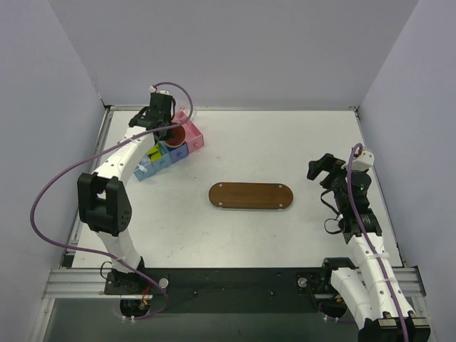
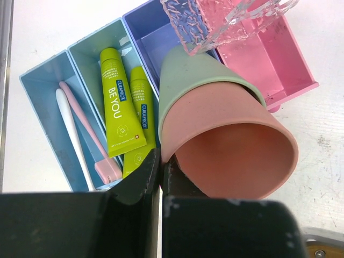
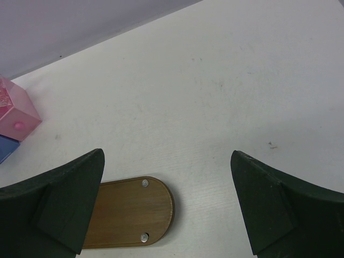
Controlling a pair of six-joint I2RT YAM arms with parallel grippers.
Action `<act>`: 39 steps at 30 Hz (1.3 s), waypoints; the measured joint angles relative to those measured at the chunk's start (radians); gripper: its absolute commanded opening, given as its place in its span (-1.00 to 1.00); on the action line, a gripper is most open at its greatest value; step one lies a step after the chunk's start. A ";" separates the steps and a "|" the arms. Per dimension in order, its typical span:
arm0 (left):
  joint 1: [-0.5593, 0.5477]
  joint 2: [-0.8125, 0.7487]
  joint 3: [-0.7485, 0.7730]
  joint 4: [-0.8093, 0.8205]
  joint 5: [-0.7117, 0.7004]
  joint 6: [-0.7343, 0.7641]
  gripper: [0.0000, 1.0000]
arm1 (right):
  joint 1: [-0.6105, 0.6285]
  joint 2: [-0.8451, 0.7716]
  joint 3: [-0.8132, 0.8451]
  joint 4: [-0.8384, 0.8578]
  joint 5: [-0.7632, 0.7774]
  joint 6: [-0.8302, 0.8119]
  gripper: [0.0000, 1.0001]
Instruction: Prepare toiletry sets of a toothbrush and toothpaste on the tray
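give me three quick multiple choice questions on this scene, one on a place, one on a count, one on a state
1. Where do the toothpaste tubes lie?
A. in the pink compartment
B. in the teal compartment
C. on the bare table

2. How many toothbrushes lie in the blue compartment?
A. one
B. two
C. four

3. How do the fingers of the right gripper stand?
A. wide open
B. shut on a tube
C. shut on a cup

Answers:
1 B, both tubes lie side by side in the teal compartment.
2 B, one is white and one is pink.
3 A, the fingers stand far apart above the bare table to the right of the tray.
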 measured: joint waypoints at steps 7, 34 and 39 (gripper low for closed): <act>0.008 0.000 0.083 -0.084 0.032 0.011 -1.00 | 0.000 0.000 0.006 -0.003 -0.003 0.000 0.93; 0.012 -0.156 0.140 -0.229 0.111 0.072 -1.00 | 0.000 0.014 0.011 -0.022 -0.005 0.000 0.93; 0.005 -0.223 0.127 -0.245 0.112 0.084 -1.00 | 0.000 0.018 0.021 -0.030 -0.005 0.000 0.90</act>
